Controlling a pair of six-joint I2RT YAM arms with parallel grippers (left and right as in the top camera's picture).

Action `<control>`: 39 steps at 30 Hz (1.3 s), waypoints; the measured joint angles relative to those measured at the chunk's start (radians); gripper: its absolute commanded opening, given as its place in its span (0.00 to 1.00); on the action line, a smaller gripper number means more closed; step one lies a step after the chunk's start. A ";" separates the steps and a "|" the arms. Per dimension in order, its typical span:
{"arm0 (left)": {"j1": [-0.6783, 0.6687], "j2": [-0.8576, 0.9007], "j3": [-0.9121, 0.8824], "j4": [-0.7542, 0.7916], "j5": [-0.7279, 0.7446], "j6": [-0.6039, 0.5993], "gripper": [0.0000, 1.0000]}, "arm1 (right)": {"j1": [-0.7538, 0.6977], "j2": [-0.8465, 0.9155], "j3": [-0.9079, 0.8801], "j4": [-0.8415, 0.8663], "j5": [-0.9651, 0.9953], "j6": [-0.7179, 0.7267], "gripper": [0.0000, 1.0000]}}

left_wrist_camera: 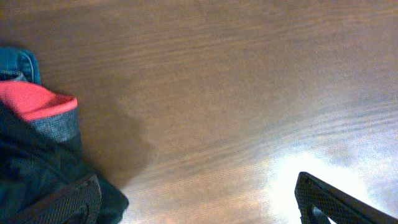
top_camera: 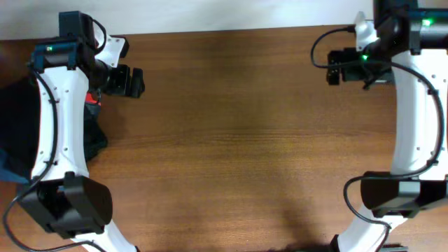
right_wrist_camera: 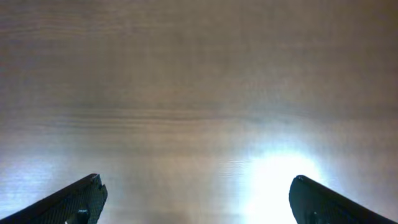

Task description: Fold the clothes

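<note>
Clothes: a soft dark heap of black fabric (top_camera: 17, 133) lies at the far left edge of the brown wooden table (top_camera: 231, 133), partly under the left arm; a red-and-grey garment (left_wrist_camera: 43, 112) and a blue piece (left_wrist_camera: 18, 62) show beside it.
Left gripper (top_camera: 126, 82): jaws spread wide, holding nothing, just right of the heap.
Table middle: bare wood.
Right gripper (top_camera: 341, 70): jaws wide apart, nothing between them, well away from the clothes.
Next step, as judged: take 1 shirt by an edge, drag it to the middle, and spread it flat before folding.
</note>
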 measured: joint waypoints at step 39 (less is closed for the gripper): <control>0.000 -1.229 -1.194 0.248 -0.005 -0.020 0.99 | -0.048 -1.190 -1.453 0.580 0.073 0.047 0.99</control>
